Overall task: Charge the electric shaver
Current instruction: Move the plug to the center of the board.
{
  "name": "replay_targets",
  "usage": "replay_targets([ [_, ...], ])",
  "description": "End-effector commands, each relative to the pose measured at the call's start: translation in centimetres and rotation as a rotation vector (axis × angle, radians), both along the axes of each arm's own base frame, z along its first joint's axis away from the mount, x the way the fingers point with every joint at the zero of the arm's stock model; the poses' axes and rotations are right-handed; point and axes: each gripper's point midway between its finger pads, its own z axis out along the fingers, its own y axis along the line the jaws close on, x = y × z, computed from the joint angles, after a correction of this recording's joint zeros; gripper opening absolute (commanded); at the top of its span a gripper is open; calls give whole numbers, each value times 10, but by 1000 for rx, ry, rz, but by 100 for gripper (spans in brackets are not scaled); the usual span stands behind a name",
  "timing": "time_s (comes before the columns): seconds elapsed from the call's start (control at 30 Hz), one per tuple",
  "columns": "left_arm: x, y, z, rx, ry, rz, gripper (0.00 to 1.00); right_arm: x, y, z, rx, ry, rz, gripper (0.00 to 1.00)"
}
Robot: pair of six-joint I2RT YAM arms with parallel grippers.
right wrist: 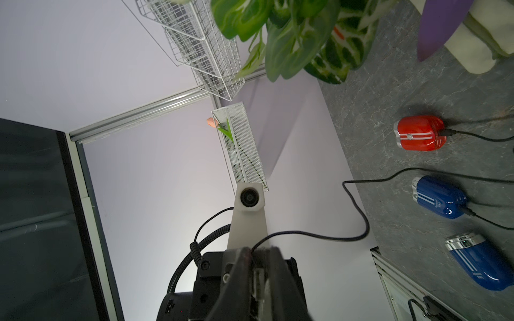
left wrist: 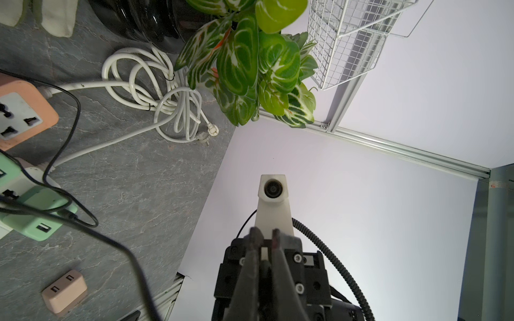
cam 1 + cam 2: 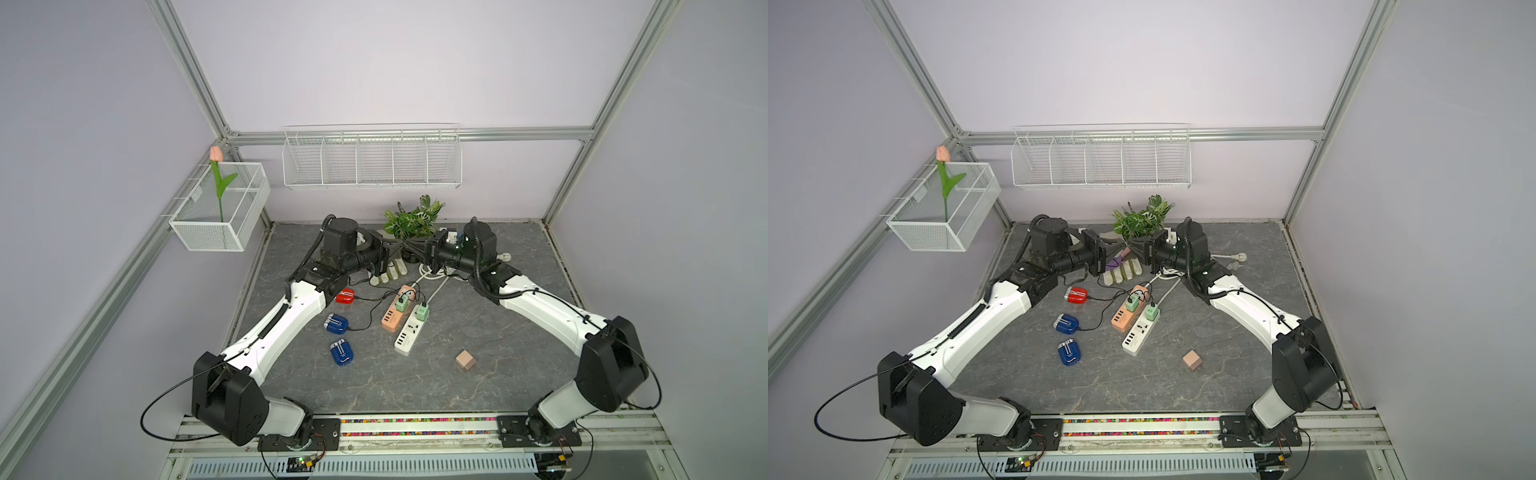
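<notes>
Horizontally, left pincer [image 3: 1121, 246] and right pincer [image 3: 1133, 245] face each other.

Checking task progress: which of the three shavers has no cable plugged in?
The blue shaver lowest in both top views; the red shaver and the other blue shaver each have a black cable attached.

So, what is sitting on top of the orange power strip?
A green adapter stands plugged into the orange power strip. The USB ports at the strip's near end are uncovered. The socket beneath the adapter is covered, so it cannot be seen.
</notes>
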Motion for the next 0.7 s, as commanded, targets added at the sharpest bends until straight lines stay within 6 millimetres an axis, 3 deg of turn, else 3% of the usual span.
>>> replay_targets([
  [0.0,-4,2,5,-3,-5,4,0,-9,-17,6,-6,14,-50,42],
  [0.03,-5,3,6,-3,-8,5,0,-13,-24,-1,-34,41,-67,46],
  [0.13,-7,7,8,2,-13,18,0,-39,-57,-46,-179,234,-139,52],
  [0.27,-9,15,11,20,-23,32,0,-109,-104,-119,-399,584,-167,59],
  [0.4,-10,21,11,25,-23,41,0,-176,-136,-184,-504,844,-170,69],
  [0.5,-11,24,11,27,-20,43,0,-203,-144,-213,-516,926,-172,74],
  [0.67,-13,27,13,34,-21,41,0,-218,-146,-242,-526,962,-181,84],
])
